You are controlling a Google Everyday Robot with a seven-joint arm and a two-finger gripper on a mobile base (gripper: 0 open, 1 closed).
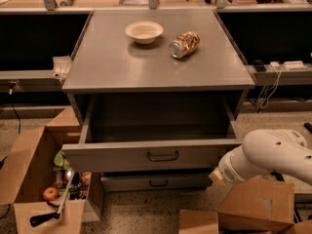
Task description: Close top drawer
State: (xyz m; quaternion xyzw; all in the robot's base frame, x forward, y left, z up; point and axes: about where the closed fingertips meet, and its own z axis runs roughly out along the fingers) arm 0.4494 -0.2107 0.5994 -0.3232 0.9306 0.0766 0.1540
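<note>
The top drawer (pixel 161 155) stands pulled out, long axis left to right, front panel facing the camera, just left of the tool (pixel 216 176), whose grip I cannot tell. Above the tool, the grey tabletop (pixel 112 67) carries a bowl (pixel 144 31) and perhaps a crushed can (pixel 184 44). The floor (pixel 146 211) is speckled.

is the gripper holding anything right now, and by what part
Nothing is visibly held: the gripper sits low by the right end of the top drawer front panel, away from its handle.
</note>
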